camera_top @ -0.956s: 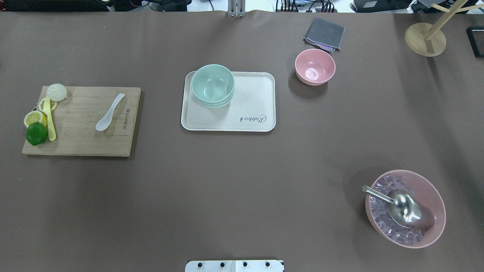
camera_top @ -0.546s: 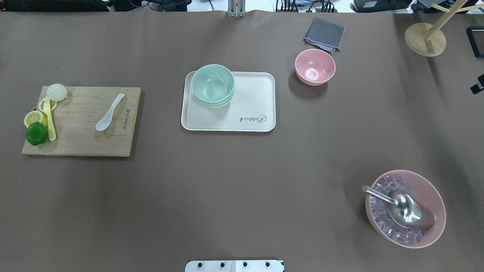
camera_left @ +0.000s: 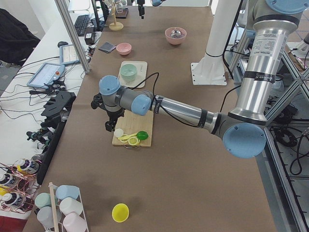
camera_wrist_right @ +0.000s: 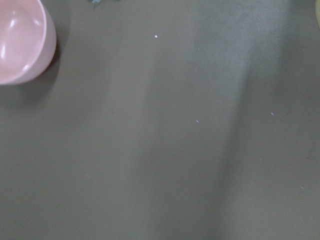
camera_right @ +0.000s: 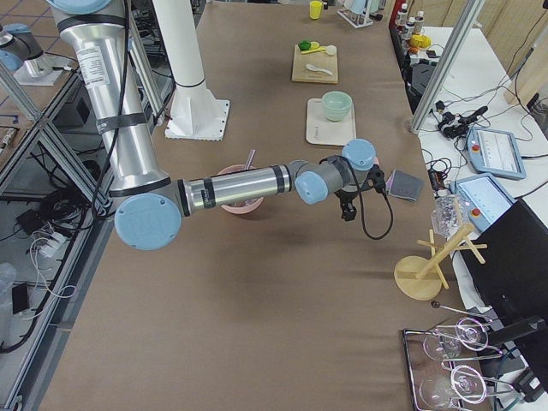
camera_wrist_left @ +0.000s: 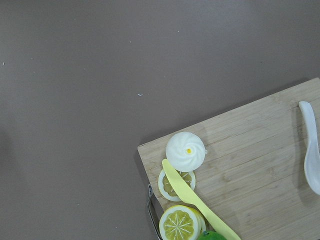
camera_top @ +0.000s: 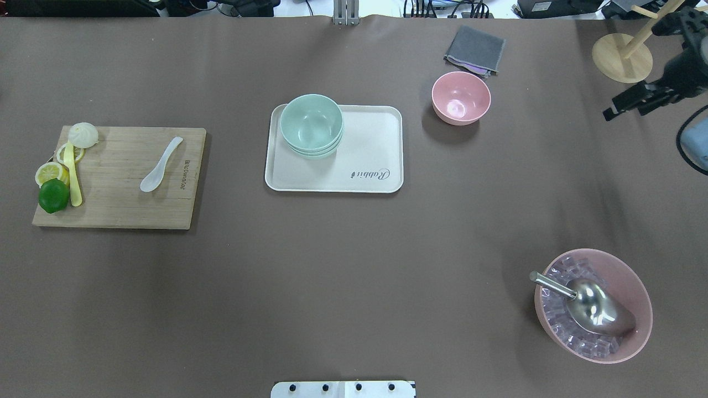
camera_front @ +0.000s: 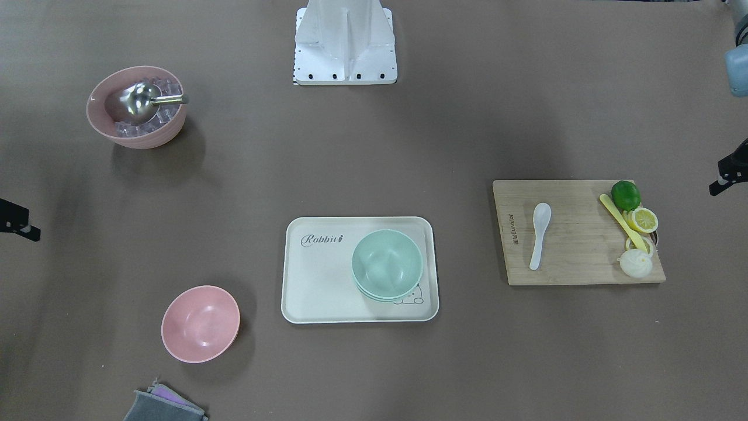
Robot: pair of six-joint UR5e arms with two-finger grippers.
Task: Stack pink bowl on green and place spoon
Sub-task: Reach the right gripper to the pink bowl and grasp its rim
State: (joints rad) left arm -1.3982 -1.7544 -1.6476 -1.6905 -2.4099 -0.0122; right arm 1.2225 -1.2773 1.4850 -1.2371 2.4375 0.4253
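Note:
The small pink bowl (camera_top: 461, 98) stands empty on the table right of the cream tray (camera_top: 370, 160); it also shows in the front view (camera_front: 200, 323) and at the right wrist view's top left corner (camera_wrist_right: 20, 40). Stacked green bowls (camera_top: 311, 124) sit on the tray's left end. The white spoon (camera_top: 160, 164) lies on the wooden cutting board (camera_top: 121, 204) and shows in the left wrist view (camera_wrist_left: 311, 145). My right gripper (camera_top: 625, 108) hovers far right of the pink bowl. My left gripper (camera_front: 727, 172) is beyond the board's outer end. Both grippers are open.
On the board's outer end lie a bun (camera_top: 83, 134), lemon slices (camera_top: 50, 172), a lime (camera_top: 53, 195) and a yellow knife (camera_top: 72, 177). A large pink bowl (camera_top: 636, 293) holds ice and a metal scoop. A grey cloth (camera_top: 474, 50) and a wooden stand (camera_top: 621, 58) sit at the far edge.
My right gripper has come into the overhead view from the right edge and moved leftward toward the pink bowl's side. Bowls, spoon and tray have not moved.

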